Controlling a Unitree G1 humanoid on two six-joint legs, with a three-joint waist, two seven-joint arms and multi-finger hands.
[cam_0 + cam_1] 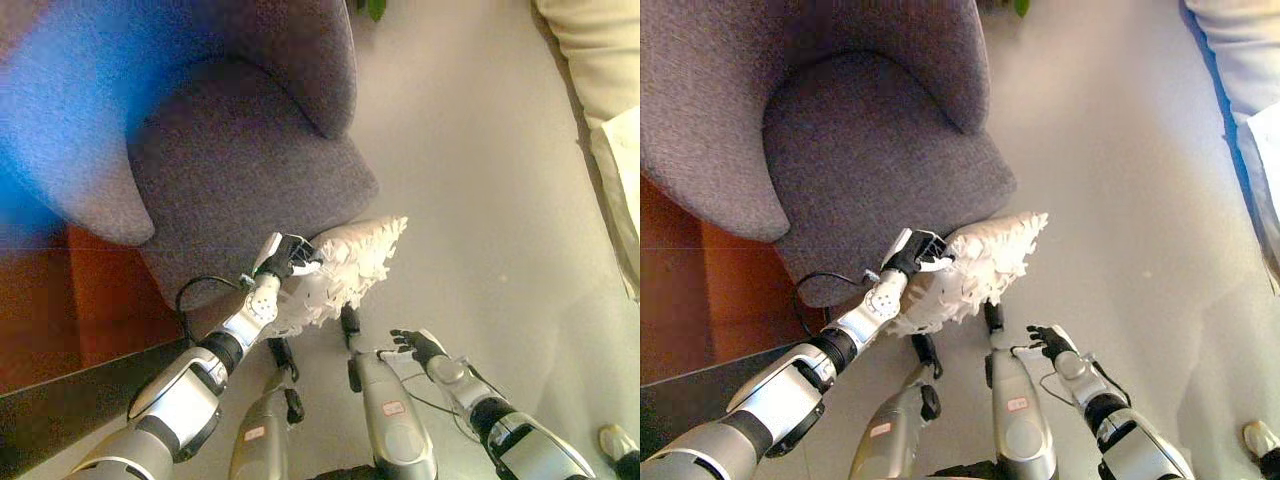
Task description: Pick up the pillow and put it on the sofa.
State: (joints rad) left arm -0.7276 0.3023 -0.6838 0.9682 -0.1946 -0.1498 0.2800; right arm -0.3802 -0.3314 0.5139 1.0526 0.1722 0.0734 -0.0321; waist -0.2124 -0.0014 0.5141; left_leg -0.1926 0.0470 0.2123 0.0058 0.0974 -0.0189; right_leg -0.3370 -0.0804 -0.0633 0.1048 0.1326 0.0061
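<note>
The left hand point(288, 256) was closed on the pillow point(345, 270), its dark fingers curled into the near end of the white, shaggy cover, with 1 white fingertip cover showing against the fabric. The pillow hung off the floor point(480, 200) in that grip, tilted, its far end pointing away to the right and its near end pressed against the wrist. It sat just in front of the sofa point(230, 160), a grey upholstered seat with a rounded back and 2 curved arms; the pillow's upper edge overlapped the front rim of the seat cushion in the view, though whether it actually touched the cushion was hard to tell from this angle.

The right hand point(1048, 341) hung lower and to the right, well apart from the pillow, its fingers spread and loose, holding nothing.

A reddish-brown patch of floor point(680, 300) lay to the left of the sofa. Pale cream upholstery point(600, 60) ran along the right edge, and a bit of green leaf point(375, 8) showed at the top.
</note>
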